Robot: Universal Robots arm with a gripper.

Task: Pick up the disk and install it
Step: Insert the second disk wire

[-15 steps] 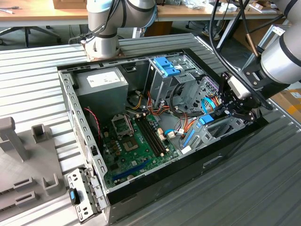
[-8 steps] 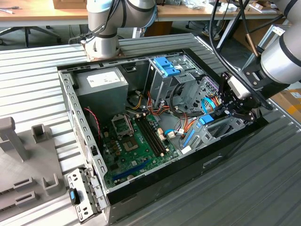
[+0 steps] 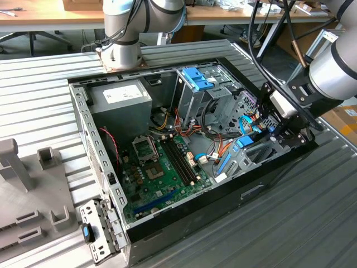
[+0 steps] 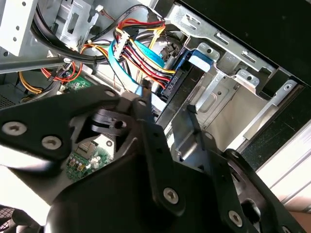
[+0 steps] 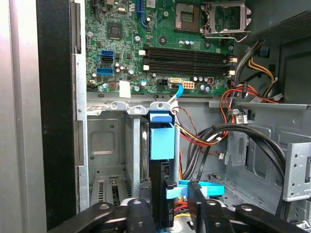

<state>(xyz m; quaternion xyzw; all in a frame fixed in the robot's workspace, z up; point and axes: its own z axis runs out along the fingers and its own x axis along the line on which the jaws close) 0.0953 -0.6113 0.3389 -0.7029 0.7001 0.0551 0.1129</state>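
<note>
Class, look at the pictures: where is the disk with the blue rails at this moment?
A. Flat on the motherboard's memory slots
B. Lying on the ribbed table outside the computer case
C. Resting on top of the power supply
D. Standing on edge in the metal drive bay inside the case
D: in the first wrist view the disk stands on edge in the metal drive bay, with the gripper around its end.

The exterior view looks down from above at the whole open computer case (image 3: 100, 167). Both wrist views sit close inside it, sharing the drive bay (image 5: 109, 145) and the disk (image 5: 161, 141).
</note>
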